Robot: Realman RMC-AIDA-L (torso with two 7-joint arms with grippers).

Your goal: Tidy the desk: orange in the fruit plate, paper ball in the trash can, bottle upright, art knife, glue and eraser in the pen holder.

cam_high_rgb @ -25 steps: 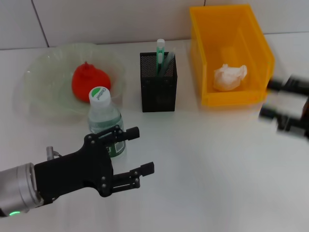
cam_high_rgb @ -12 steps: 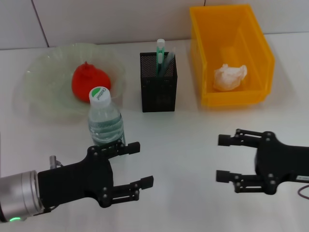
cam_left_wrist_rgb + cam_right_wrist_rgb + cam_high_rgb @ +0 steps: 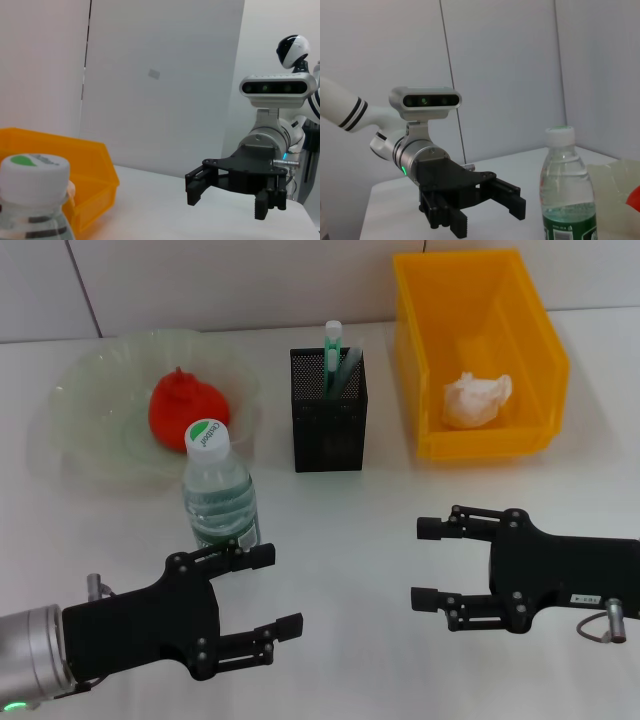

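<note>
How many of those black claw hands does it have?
2: the left gripper hangs open just in front of the bottle; the right gripper hangs open before the trash can.

The orange (image 3: 186,411) — red-orange, with a pointed top — sat in the pale-green, ruffled fruit plate (image 3: 90,390). The bottle (image 3: 217,487) stood upright just in front of the plate, white cap on. The crumpled white paper ball (image 3: 476,400) lay inside the yellow-orange trash can (image 3: 530,335). Between plate and can stood the black mesh pen holder (image 3: 328,424), upright — items protruded from its top.
</note>
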